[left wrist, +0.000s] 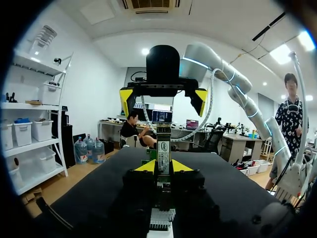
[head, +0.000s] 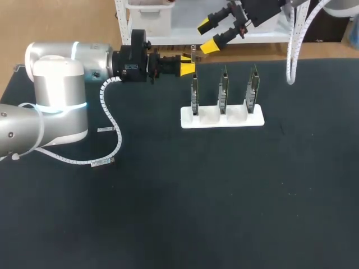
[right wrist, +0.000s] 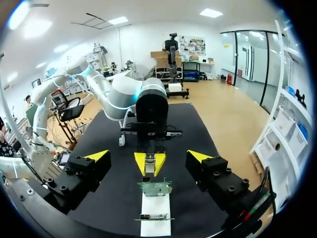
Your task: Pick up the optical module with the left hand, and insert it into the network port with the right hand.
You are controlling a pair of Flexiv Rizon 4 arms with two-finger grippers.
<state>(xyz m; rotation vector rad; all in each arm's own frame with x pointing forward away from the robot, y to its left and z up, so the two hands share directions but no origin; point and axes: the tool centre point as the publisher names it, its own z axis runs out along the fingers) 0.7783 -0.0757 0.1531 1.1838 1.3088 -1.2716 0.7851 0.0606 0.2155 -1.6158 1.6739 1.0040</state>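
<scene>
Module [left wrist: 163, 146], slim and slab-shaped, tight between yellow wedge tips of left hand [head: 188, 63]; right hand [head: 207, 35] wide apart, empty.

Left end effector [head: 188, 63] holds the optical module [head: 193, 52] behind a three-board rack [head: 221, 119].

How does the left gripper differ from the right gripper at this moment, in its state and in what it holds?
The left gripper is shut on the optical module; the right gripper is open and holds nothing. The left gripper's fingers stand close together, while the right gripper's fingers stand wide apart. Both have yellow tips, and they point towards each other.
</scene>
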